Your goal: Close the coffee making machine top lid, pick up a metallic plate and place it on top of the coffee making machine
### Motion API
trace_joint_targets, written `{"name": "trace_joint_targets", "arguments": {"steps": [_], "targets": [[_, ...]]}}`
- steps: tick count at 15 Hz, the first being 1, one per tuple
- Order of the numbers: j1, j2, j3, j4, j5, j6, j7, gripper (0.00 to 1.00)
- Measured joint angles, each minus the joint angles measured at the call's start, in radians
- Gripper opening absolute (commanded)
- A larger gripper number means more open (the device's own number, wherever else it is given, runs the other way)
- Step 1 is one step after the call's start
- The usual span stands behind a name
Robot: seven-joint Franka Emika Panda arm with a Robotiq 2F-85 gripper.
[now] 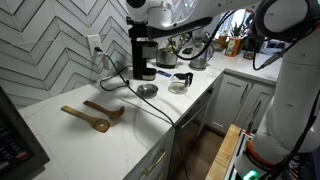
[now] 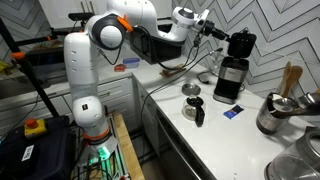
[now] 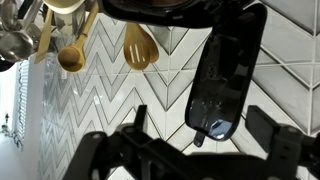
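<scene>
The black coffee making machine (image 1: 143,58) stands at the counter's back by the tiled wall; it also shows in an exterior view (image 2: 231,78). Its top lid (image 2: 240,42) stands raised. In the wrist view the lid (image 3: 226,70) is a dark glossy flap in front of the tiles. My gripper (image 3: 198,128) is open, with its fingers on either side of the lid's end. In both exterior views the gripper (image 1: 150,22) (image 2: 206,27) is at the machine's top. The metallic plate (image 1: 147,90) (image 2: 192,90) lies flat on the counter in front of the machine.
A glass carafe (image 1: 181,82) (image 2: 197,110) stands near the plate. Two wooden spoons (image 1: 92,115) lie on the white counter (image 1: 120,140). A black cord (image 1: 115,72) runs to a wall socket. Metal pots (image 2: 285,115) and upright wooden utensils (image 3: 140,45) stand nearby.
</scene>
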Motion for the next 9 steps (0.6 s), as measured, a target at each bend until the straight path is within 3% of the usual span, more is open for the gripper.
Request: {"name": "trace_joint_targets", "arguments": {"steps": [9], "targets": [[-0.025,0.007,-0.03,-0.003,-0.002,0.112,0.06,1.0]]}}
